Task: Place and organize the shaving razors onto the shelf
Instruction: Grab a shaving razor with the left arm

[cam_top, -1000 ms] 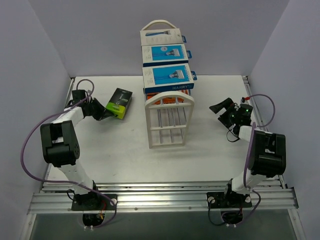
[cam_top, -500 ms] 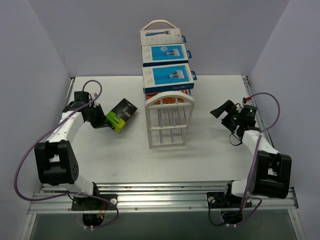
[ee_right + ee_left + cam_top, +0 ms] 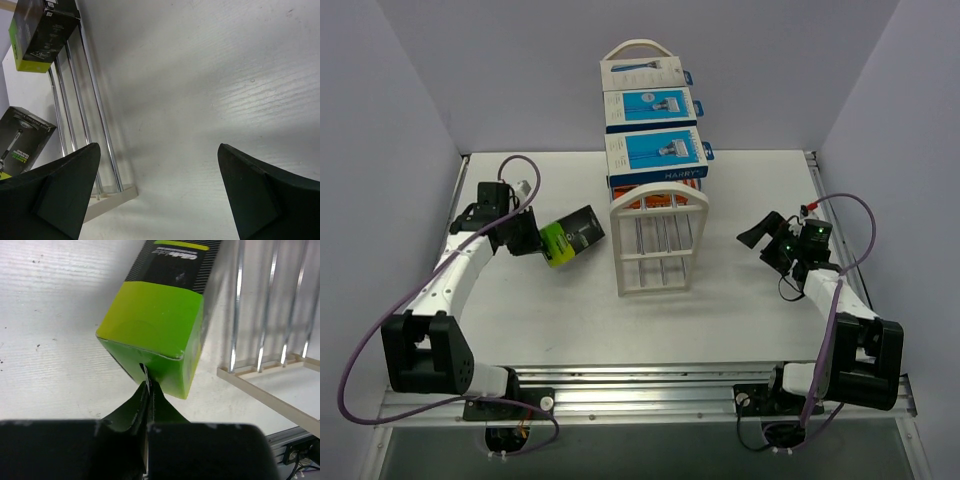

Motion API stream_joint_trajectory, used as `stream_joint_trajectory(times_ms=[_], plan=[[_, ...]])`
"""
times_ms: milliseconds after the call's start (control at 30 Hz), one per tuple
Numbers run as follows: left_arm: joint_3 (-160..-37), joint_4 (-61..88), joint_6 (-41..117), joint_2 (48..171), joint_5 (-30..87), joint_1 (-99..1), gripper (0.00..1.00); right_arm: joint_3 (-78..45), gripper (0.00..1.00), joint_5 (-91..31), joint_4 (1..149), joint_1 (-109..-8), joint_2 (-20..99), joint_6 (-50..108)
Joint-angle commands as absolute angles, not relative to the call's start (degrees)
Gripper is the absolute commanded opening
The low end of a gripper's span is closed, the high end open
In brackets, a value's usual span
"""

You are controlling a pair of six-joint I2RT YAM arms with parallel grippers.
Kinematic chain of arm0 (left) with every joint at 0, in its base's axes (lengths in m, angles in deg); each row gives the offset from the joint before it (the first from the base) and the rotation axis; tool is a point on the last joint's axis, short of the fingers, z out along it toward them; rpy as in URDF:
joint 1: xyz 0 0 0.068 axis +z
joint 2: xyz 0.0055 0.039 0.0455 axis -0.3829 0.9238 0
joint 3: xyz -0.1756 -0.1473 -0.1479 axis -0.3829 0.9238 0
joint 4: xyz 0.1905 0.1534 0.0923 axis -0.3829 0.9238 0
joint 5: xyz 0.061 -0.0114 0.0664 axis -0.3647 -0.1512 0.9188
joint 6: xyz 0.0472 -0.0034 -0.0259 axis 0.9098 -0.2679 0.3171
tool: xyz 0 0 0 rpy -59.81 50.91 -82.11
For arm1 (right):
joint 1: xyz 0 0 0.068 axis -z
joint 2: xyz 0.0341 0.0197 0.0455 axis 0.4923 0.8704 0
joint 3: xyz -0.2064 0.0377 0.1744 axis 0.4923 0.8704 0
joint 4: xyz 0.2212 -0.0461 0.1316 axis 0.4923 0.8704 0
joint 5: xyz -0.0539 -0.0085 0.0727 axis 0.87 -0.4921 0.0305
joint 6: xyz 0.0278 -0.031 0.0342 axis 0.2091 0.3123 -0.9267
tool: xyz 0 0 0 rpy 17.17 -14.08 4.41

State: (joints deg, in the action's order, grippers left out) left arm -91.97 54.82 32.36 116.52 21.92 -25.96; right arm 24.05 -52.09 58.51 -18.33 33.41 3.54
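Pointing toward shelf [image 3: 658, 256], left pincer [image 3: 146, 390] pinches black-and-green box [image 3: 155, 325].

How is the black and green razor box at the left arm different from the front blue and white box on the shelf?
The black-and-green box is dark with a lime end; the blue-and-white box is pale with a blue panel. The left gripper pinches the black-and-green box left of the shelf, skewed; the blue-and-white box lies flat on the shelf, ungripped. Both are flat retail boxes.
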Motion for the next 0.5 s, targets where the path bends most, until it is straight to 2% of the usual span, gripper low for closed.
stream_joint_trajectory(times_ms=[0,200,467], plan=[[-92.13,51.07,33.62,110.30,20.31,-27.17,0.02,24.40,1.00,-53.74,58.25,-18.24,31.07,5.03],[-90.38,48.87,31.08,106.16,16.89,-27.70,0.02,24.84,1.00,-54.62,57.72,-18.15,31.42,4.94],[-91.69,49.39,29.49,106.42,10.82,-27.79,0.02,25.46,1.00,-54.62,57.89,-18.15,30.63,5.29]])
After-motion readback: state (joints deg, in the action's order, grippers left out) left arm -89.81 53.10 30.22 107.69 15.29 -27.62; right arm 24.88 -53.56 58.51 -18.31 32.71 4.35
